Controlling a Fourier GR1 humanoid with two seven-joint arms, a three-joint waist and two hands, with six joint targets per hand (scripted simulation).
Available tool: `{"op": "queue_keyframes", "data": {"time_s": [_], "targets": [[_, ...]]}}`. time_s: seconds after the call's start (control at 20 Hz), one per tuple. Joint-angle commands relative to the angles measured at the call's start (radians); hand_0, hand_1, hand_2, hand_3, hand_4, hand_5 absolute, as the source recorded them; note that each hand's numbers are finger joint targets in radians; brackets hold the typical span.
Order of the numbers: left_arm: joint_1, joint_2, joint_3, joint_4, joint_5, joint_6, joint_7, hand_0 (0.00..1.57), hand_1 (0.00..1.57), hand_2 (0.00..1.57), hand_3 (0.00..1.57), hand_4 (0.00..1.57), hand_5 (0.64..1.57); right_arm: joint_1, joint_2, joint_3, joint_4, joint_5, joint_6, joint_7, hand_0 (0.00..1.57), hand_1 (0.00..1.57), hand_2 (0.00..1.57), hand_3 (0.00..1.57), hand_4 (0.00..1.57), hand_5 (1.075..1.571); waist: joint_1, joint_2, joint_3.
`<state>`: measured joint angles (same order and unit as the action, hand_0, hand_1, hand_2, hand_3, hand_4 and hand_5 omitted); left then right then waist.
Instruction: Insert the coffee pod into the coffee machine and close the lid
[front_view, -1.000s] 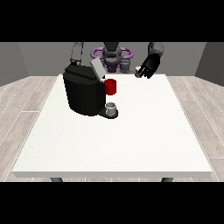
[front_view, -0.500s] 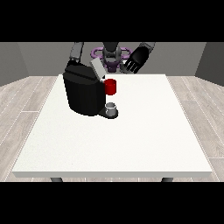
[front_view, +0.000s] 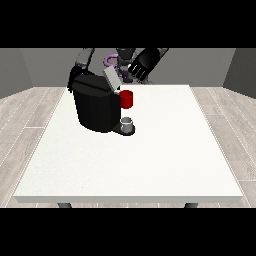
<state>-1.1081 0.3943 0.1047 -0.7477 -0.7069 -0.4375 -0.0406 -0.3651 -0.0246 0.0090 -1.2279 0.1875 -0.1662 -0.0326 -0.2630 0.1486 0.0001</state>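
Hand at the view's right (front_view: 141, 66) now to the right of the machine's raised lid (front_view: 111, 79).
It has moved left from the table's far right since a second ago; its fingers hold the small white coffee pod. The other hand (front_view: 75, 76) sits behind the black coffee machine (front_view: 95, 107), fingers showing past its left edge. A red thing at the machine (front_view: 126, 99) sits above a grey thing (front_view: 128, 123) on the drip base. White table (front_view: 150, 160).

Even, bright overhead light; faint shadow under the coffee machine (front_view: 97, 107)
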Motion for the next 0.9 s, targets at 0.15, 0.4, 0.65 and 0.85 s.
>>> {"op": "queue_keyframes", "data": {"time_s": [0.15,0.4,0.65,0.85], "targets": [[-0.039,0.027,0.018,0.036,-0.013,0.028,-0.016,1.22,1.22,1.28,1.23,0.48,1.571,-0.039,-0.016,-0.008,-0.062,0.009,-0.009,0.072,0.0,0.0,0.0,0.0,0.0,1.571,-0.031,0.049,0.0],[-0.072,0.074,0.021,0.046,-0.016,0.007,-0.067,1.22,1.22,1.29,1.24,0.49,1.571,-0.06,-0.064,-0.06,-0.07,-0.036,0.03,0.038,0.0,0.0,0.0,0.0,0.0,1.571,-0.044,0.113,0.0001],[-0.137,0.062,0.022,0.069,-0.022,-0.016,-0.024,1.17,1.17,1.24,1.22,0.46,1.571,-0.099,-0.036,-0.043,-0.053,-0.004,-0.012,0.06,0.0,0.0,0.0,0.0,0.15,1.571,-0.034,0.127,0.0002],[-0.116,0.057,0.027,0.094,-0.019,-0.012,-0.042,1.26,1.26,1.29,1.23,0.43,1.571,-0.105,-0.054,-0.053,-0.072,-0.009,-0.006,0.095,0.0,0.0,0.0,0.0,0.0,1.571,-0.037,0.131,0.0]]}}
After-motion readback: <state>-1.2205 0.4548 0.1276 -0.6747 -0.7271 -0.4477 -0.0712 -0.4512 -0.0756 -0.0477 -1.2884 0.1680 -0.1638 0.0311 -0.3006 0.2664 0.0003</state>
